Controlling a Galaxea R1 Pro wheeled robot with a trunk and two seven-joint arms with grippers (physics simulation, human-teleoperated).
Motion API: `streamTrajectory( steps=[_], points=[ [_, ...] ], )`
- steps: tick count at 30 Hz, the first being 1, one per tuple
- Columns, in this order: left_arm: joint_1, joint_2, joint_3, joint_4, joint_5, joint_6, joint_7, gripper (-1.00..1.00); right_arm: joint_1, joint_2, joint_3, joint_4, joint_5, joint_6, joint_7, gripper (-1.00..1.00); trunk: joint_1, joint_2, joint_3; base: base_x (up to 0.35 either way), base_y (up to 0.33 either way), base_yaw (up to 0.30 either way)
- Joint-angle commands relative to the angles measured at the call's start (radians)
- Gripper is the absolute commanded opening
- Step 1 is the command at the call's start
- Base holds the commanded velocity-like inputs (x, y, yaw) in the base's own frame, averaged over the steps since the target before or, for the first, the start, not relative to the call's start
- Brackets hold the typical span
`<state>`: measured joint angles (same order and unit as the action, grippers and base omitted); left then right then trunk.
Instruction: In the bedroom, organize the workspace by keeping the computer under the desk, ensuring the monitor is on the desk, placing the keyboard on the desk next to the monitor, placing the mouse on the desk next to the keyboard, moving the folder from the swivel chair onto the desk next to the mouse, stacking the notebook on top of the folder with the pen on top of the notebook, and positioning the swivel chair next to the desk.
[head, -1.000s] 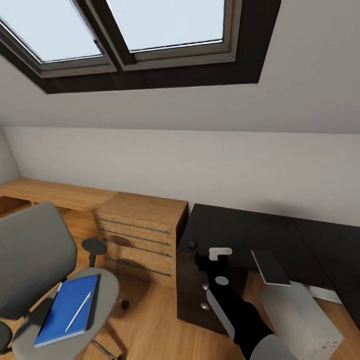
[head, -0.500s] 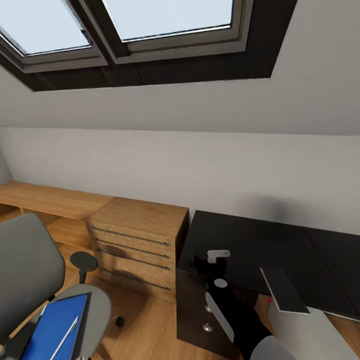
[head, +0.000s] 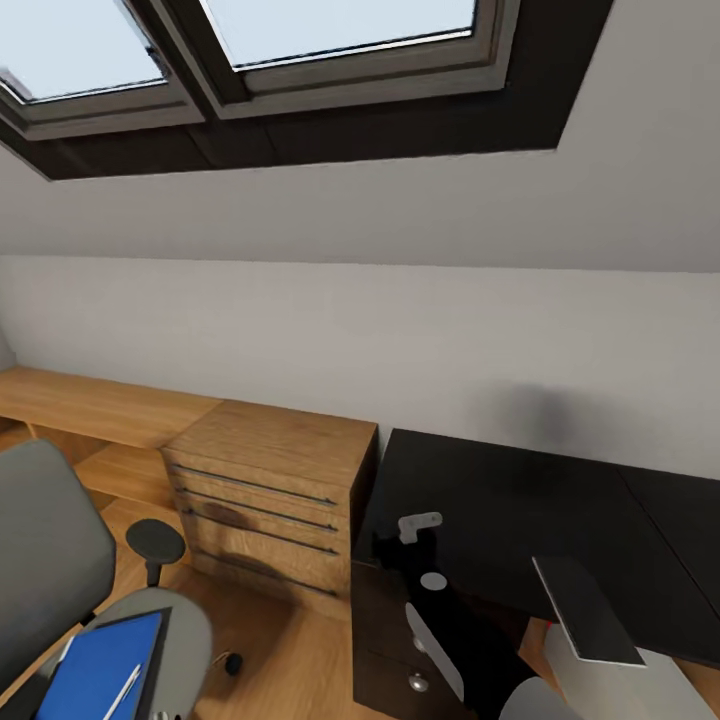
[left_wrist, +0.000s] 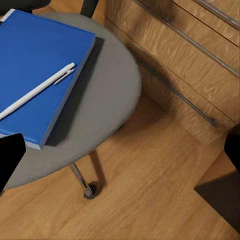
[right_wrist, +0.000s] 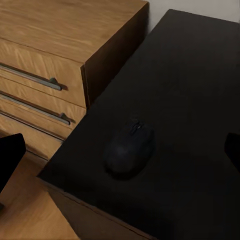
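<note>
1. Sitting at the near left, the swivel chair (head: 60, 570) carries the blue folder (left_wrist: 35, 65) on its grey seat, with the white pen (left_wrist: 37, 90) lying on top of the folder.
2. The left gripper (left_wrist: 120, 150) hangs above the seat's edge and the wood floor (left_wrist: 150, 200), its dark fingertips spread wide and holding nothing.
3. A wooden dresser (head: 265, 480) stands just right of the chair, touching the desk (head: 510, 500).
4. The mouse (right_wrist: 129, 149) rests near the desk's left corner.
5. The right gripper (right_wrist: 120, 150) hovers over the mouse, apparently wide open.
6. At the near right a grey slab, possibly the keyboard (head: 587, 610), lies on the desk, jutting out over the pale computer (head: 640, 685).
</note>
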<state>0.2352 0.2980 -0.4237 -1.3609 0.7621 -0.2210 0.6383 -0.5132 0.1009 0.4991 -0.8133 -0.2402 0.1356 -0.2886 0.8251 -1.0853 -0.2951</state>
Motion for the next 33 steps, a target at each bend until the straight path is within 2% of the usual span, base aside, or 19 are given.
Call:
streamTrajectory(
  steps=[1, 7, 12, 17, 20, 22, 23, 24, 25, 26, 33],
  points=[
    [-0.001, 0.001, -0.003, -0.002, 0.01, -0.007, 0.003, 1.0, -0.001, 0.001, 0.004, 0.01, -0.007, 0.004, -0.008, 1.0, 0.001, -0.001, -0.001, 0.285, 0.0, 0.0],
    [-0.001, 0.0, -0.007, -0.003, 0.009, -0.008, 0.002, 1.0, -0.002, 0.003, 0.003, 0.058, -0.011, 0.005, -0.008, 1.0, 0.001, -0.001, -0.001, 0.222, 0.0, 0.0],
    [-0.001, 0.001, -0.058, -0.003, 0.008, -0.01, 0.004, 1.0, -0.007, 0.006, 0.002, 0.077, -0.017, 0.01, -0.007, 1.0, 0.001, -0.001, -0.001, 0.037, 0.0, 0.0],
    [-0.001, 0.001, -0.075, -0.003, 0.008, -0.01, 0.004, 1.0, -0.063, 0.026, 0.001, 0.141, -0.025, 0.014, -0.007, 1.0, 0.001, -0.001, -0.001, 0.007, 0.0, 0.0],
    [-0.001, 0.001, -0.078, -0.004, 0.008, -0.011, 0.004, 1.0, -0.117, 0.033, 0.001, 0.194, -0.03, 0.016, -0.007, 1.0, 0.001, -0.001, -0.001, 0.002, 0.0, 0.0],
    [-0.001, 0.001, -0.079, -0.007, 0.008, -0.011, 0.004, 1.0, -0.183, 0.037, 0.0, 0.282, -0.055, 0.016, -0.006, 1.0, 0.001, -0.001, -0.001, 0.0, 0.0, 0.0],
    [-0.001, 0.001, -0.078, -0.007, 0.008, -0.012, 0.004, 1.0, -0.198, 0.038, 0.0, 0.299, -0.066, 0.016, -0.005, 1.0, 0.001, -0.001, -0.001, 0.0, 0.0, 0.0],
    [-0.001, 0.001, -0.078, -0.008, 0.008, -0.013, 0.005, 1.0, -0.226, 0.038, -0.001, 0.333, -0.09, 0.016, 0.002, 1.0, 0.001, -0.001, -0.001, 0.0, 0.0, 0.0],
    [-0.001, 0.001, -0.076, -0.009, 0.008, -0.014, 0.006, 1.0, -0.279, 0.038, -0.002, 0.398, -0.146, 0.016, 0.032, 1.0, 0.001, -0.001, -0.001, 0.0, 0.0, 0.0],
    [-0.001, 0.001, -0.075, -0.01, 0.008, -0.014, 0.006, 1.0, -0.31, 0.038, -0.002, 0.436, -0.177, 0.016, 0.059, 1.0, 0.001, -0.001, -0.001, 0.0, 0.0, 0.0],
    [-0.001, 0.001, -0.072, -0.021, 0.009, -0.016, 0.009, 1.0, -0.346, 0.039, 0.0, 0.517, -0.208, 0.009, 0.106, 1.0, 0.024, -0.043, -0.02, 0.0, 0.0, 0.0]
  ],
)
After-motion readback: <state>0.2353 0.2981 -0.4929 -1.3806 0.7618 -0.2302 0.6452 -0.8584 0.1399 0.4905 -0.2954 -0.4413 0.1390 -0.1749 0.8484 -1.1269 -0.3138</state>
